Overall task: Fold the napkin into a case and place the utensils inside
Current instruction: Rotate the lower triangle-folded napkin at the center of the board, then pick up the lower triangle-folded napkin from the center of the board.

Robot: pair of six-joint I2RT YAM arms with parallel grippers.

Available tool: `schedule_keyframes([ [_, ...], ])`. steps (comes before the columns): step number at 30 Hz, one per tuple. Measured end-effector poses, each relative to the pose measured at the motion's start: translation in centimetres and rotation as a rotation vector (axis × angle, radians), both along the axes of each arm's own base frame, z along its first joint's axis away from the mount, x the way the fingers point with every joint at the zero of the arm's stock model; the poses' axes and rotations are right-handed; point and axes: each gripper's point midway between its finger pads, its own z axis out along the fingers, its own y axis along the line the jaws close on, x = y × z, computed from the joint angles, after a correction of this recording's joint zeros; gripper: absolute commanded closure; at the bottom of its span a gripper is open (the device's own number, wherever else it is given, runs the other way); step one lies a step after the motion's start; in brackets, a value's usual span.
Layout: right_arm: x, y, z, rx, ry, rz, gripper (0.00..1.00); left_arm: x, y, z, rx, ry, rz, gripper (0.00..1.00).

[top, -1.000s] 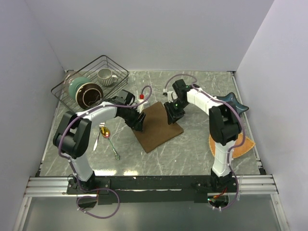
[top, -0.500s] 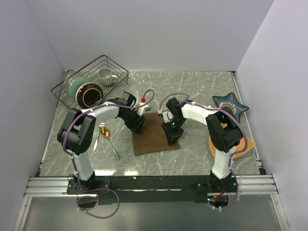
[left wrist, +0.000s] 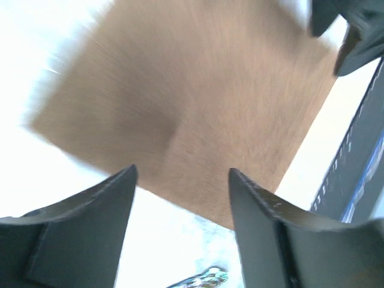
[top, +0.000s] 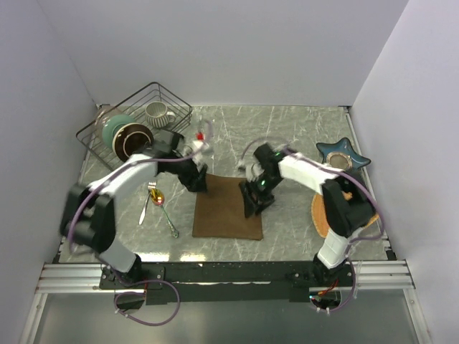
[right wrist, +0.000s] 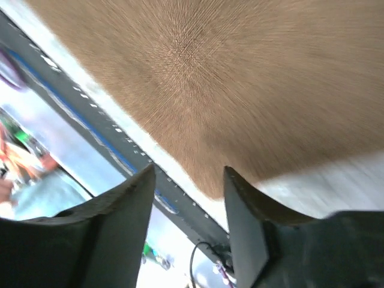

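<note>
- Since a second ago the napkin [top: 228,208] has turned from a diamond, one corner toward the back wall, to lie square with the near edge of the table [top: 294,129]. It has also come a little closer to my bases.
- It lies flat as a dark-brown sheet midway between my two arms. Both wrist views show smooth cloth, blurred, and some of the table around it. Whether it is already doubled over I cannot tell.
- My left claw [top: 196,183] hangs over the far left corner of the napkin. Its fingers [left wrist: 90,222] stand apart with nothing between them and the cloth below them.
- My right claw [top: 252,203] is at the right edge, also over the cloth. Its fingers [right wrist: 120,222] are spread with no fabric pinched between them.
- I judge the cloth has just been let go after being straightened. With both claws empty, nothing of the folding is under way.
- No case exists yet: I see no narrow pocket, only the broad sheet.
- The utensils [top: 159,204] wait on the table to the left of the napkin, near it but not touching. The fork [top: 146,205] and the spoon [top: 165,212] with its gold bowl lie side by side.
- Farther out, the wire basket [top: 97,123] sits in the far left corner, and the orange mat [top: 320,215] lies to the right, under my right arm.
- Next I would expect to take one edge and fold it across. Squared cloth should make that fold truer.
</note>
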Motion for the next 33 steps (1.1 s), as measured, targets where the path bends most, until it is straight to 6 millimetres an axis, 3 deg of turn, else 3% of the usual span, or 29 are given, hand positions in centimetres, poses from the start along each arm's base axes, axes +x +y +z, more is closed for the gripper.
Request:
schedule_keyframes([
  [2,2.9,-0.5,2.6,0.052,-0.096,-0.057,0.22,2.1,0.9,4.7,-0.087,-0.145,0.069,0.14],
  [3,4.2,-0.7,4.0,0.076,-0.152,-0.077,0.17,2.8,1.3,6.8,-0.118,-0.214,0.091,0.05],
  [5,7.9,-1.6,7.9,0.132,-0.339,-0.117,0.02,4.4,2.5,12.6,-0.199,-0.415,0.149,0.03],
  [7,10.3,-2.4,11.3,0.166,-0.506,-0.139,0.00,4.8,2.8,17.1,-0.266,-0.562,0.166,0.02],
  [10,12.6,-3.1,15.1,0.195,-0.736,-0.135,0.00,5.1,2.3,19.8,-0.331,-0.644,0.180,0.02],
  [13,14.3,-3.2,15.6,0.174,-0.807,-0.135,0.00,6.5,1.8,18.1,-0.315,-0.568,0.183,0.16],
  [15,15.6,-3.0,14.5,0.151,-0.768,-0.131,0.00,8.4,1.6,15.3,-0.304,-0.420,0.201,0.21],
  [17,17.4,-2.6,12.6,0.138,-0.710,-0.136,0.00,10.1,2.6,11.3,-0.286,-0.265,0.276,0.23],
  [19,18.1,-3.3,9.2,0.117,-0.605,-0.161,0.01,10.4,4.2,7.2,-0.256,-0.111,0.366,0.27],
  [21,18.0,-4.5,6.0,0.081,-0.498,-0.202,0.04,10.0,5.3,4.5,-0.229,0.017,0.436,0.31],
  [25,17.7,-6.0,2.8,0.043,-0.380,-0.252,0.12,9.9,5.1,1.9,-0.200,0.147,0.465,0.34],
  [33,17.3,-5.1,0.3,0.078,-0.263,-0.288,0.29,10.0,4.4,-1.5,-0.177,0.303,0.487,0.38],
])
